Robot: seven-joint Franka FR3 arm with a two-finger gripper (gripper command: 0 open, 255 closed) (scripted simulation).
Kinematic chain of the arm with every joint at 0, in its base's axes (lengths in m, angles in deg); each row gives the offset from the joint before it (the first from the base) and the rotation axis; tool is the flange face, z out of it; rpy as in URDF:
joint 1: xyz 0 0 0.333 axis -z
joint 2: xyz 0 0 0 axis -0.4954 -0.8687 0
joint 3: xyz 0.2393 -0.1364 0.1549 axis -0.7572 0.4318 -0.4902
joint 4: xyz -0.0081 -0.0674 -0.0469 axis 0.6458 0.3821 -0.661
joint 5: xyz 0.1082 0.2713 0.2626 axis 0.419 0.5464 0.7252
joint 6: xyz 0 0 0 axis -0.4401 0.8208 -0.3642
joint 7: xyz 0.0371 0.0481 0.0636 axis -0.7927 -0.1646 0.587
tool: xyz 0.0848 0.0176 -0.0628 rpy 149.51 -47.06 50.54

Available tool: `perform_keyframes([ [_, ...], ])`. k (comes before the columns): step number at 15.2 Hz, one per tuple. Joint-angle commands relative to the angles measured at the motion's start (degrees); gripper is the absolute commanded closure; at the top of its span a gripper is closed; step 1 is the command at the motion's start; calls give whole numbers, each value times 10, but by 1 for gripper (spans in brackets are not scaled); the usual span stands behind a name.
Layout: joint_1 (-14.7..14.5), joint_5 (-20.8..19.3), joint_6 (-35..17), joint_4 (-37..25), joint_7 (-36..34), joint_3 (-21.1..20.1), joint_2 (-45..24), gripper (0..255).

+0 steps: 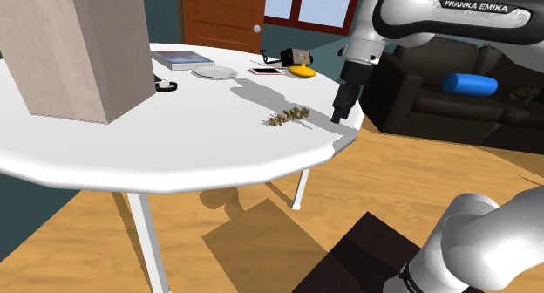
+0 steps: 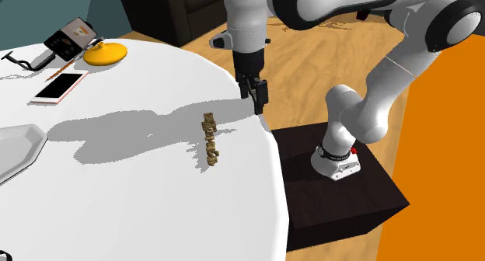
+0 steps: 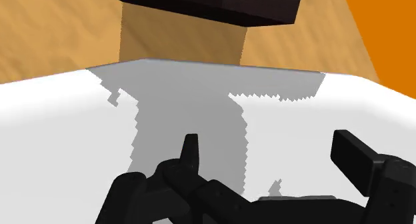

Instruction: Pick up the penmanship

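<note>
The tan row of small letter-like pieces (image 2: 210, 140) lies flat on the white table (image 2: 140, 197), near its rim. It is just beside the gripper (image 2: 259, 106) and apart from it, with nothing touching it. The gripper points down over the table's edge. Its two black fingers (image 3: 191, 149) are spread wide with only the shadowed tabletop between them. Beyond the tan row, well away from the gripper, lie a white phone (image 2: 61, 86), a yellow dish (image 2: 105, 53) and a pale plate (image 2: 15, 147). On the gripper's other side, past the rim, are the wooden floor (image 3: 60, 36) and the dark stand (image 2: 350, 197).
</note>
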Motion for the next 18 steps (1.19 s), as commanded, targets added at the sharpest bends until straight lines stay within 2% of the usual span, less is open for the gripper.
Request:
perform_keyframes([
  [1,-15,6,11,-58,52,13,-60,0],
  [9,-52,51,107,-326,228,30,-291,0],
  [10,-52,53,112,-339,234,29,-300,0],
  [18,-53,49,50,-261,243,26,-285,0],
])
